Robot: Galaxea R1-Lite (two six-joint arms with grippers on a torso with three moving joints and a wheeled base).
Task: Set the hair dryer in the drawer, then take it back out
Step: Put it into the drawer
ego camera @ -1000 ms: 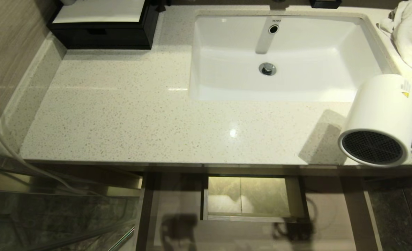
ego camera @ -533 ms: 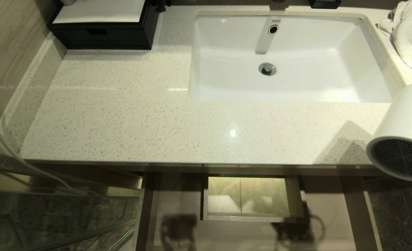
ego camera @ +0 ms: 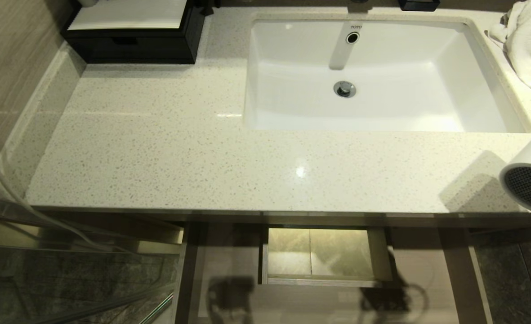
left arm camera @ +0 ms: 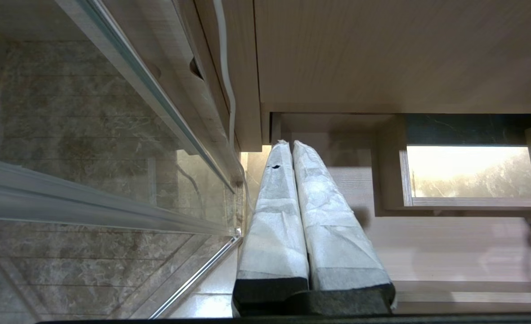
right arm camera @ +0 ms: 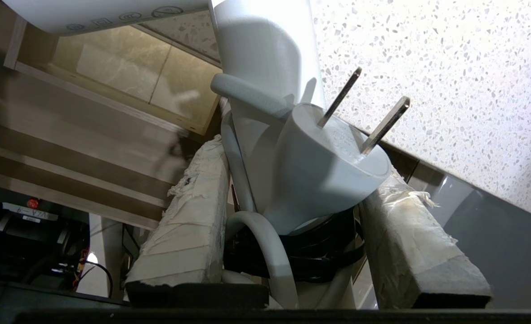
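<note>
Right now the hair dryer [ego camera: 529,177] is up in the air at the right edge of the head view, only its barrel and dark mesh end showing, hanging over the front right corner of the table [ego camera: 166,148] and casting a shadow on the speckled stone. The right hand [right arm camera: 292,189] carries it — in the right wrist view its two taped fingers [right arm camera: 189,225] are clamped on the bundle of handle, looped cord and plug [right arm camera: 326,166], the plug's two metal prongs pointing up toward the table's edge.

Below the table front, the drawer [ego camera: 229,265] stands pulled out, and its pale interior with the boxed rectangular cutout [ego camera: 321,254] shows nothing of the dryer inside. The sink [ego camera: 292,72], a black box [ego camera: 132,45] at the back left and a white towel [ego camera: 528,40] at the back right are all well apart from the action.

The left hand [left arm camera: 292,148] hangs low beside the glass shower panel [left arm camera: 90,157], its wrapped fingers pressed together on nothing, pointing toward the drawer's underside region — parked, by the look of it.

As for progress: the drawer is already open and the dryer is gripped and lifted, but whether this is the trip toward the drawer or the return from it I cannot tell from this moment alone. If it is the first leg, lowering, releasing and retrieving all remain.
</note>
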